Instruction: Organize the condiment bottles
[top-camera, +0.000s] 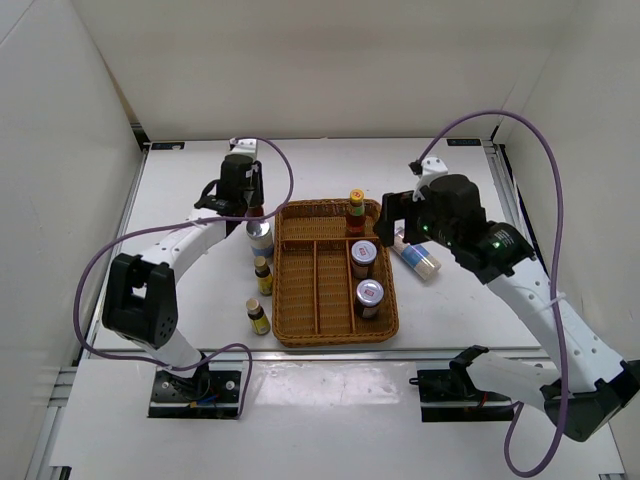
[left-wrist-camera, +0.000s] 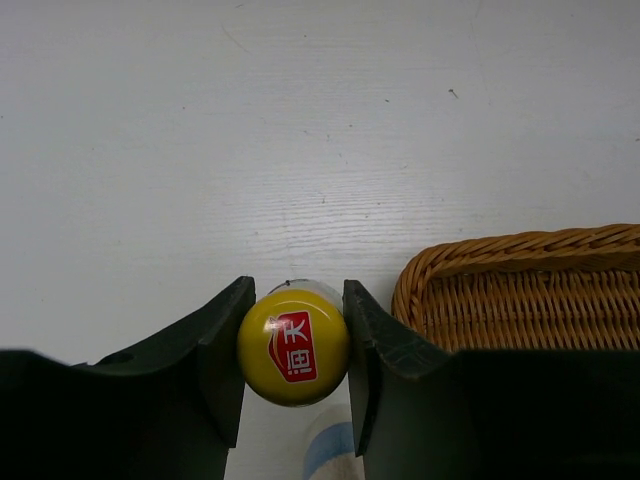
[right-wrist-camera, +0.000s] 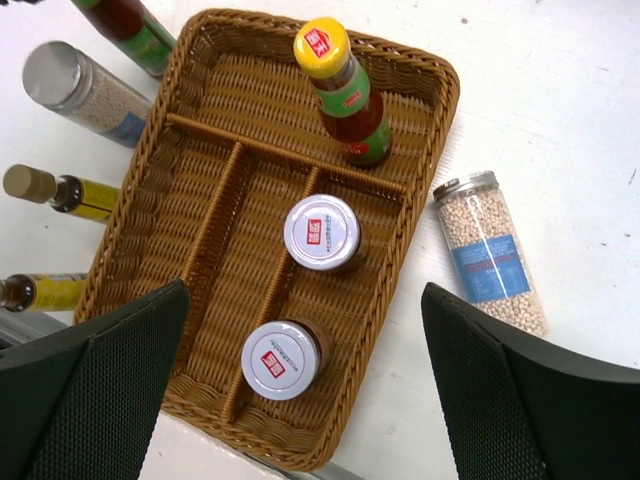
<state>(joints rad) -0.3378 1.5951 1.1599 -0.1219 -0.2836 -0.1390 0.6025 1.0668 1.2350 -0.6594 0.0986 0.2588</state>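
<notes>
1. Fingers (left-wrist-camera: 210, 370) of the left gripper (left-wrist-camera: 297, 295) press against the yellow cap of a slim red-sauce bottle (left-wrist-camera: 294, 345), one on each side and both touching. The bottle is upright, seen from straight above. I cannot tell whether its base rests on the worktop (left-wrist-camera: 300, 120).
2. It sits outside the wicker tray (left-wrist-camera: 520, 250), just beside the tray's far left corner.
3. By my judgement it is small, light and rigid, probably glass, and tall for its base, so it would tip easily. The round, glossy cap could slip between the fingers. The cap's widest band, or the neck under it, looks the safest hold.
4. The right gripper (right-wrist-camera: 305, 300) hangs wide open and empty above the tray, where the other red-sauce bottle (right-wrist-camera: 345, 90) and two short jars (right-wrist-camera: 320, 232) stand.
5. A silver-lidded cylinder (right-wrist-camera: 490, 250) lies on the worktop right of the tray. Another cylinder (right-wrist-camera: 75, 85) and two yellow-labelled bottles (right-wrist-camera: 60, 190) are to its left.
</notes>
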